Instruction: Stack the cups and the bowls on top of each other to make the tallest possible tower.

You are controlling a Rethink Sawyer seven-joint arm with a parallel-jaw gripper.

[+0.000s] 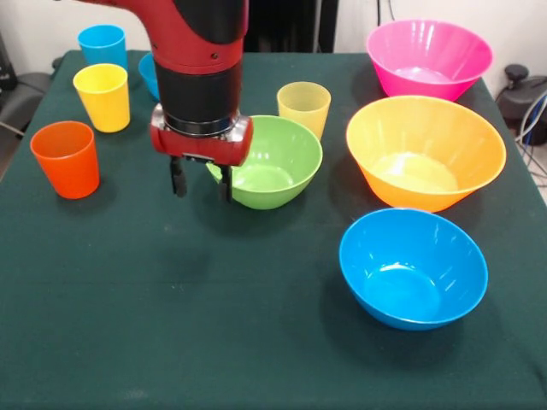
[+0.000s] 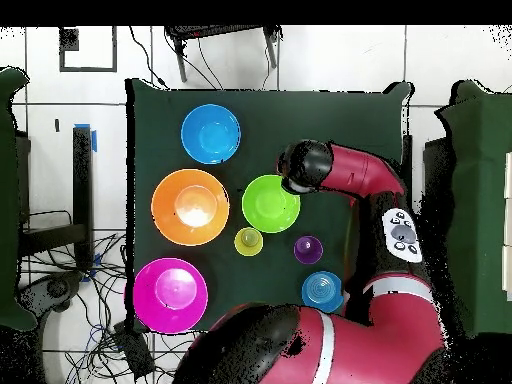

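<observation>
Front view gives you every cup and bowl standing upright, mouth up, nothing nested or stacked. The orange cup (image 1: 66, 158), yellow cup (image 1: 102, 96) and blue cup (image 1: 102, 45) stand in a loose line along one side of the bench (image 1: 214, 333); the pale yellow-green cup (image 1: 304, 106) stands just behind the green bowl (image 1: 272, 162). The pink bowl (image 1: 429, 58), orange-yellow bowl (image 1: 426, 151) and medium blue bowl (image 1: 413, 267) run down the other side, each apart from its neighbour. Your gripper (image 1: 202, 181) hangs beside the green bowl's rim, fingers spread with a clear gap between them and nothing held. From overhead you also see the purple cup (image 2: 308, 249), upright near the arm.
</observation>
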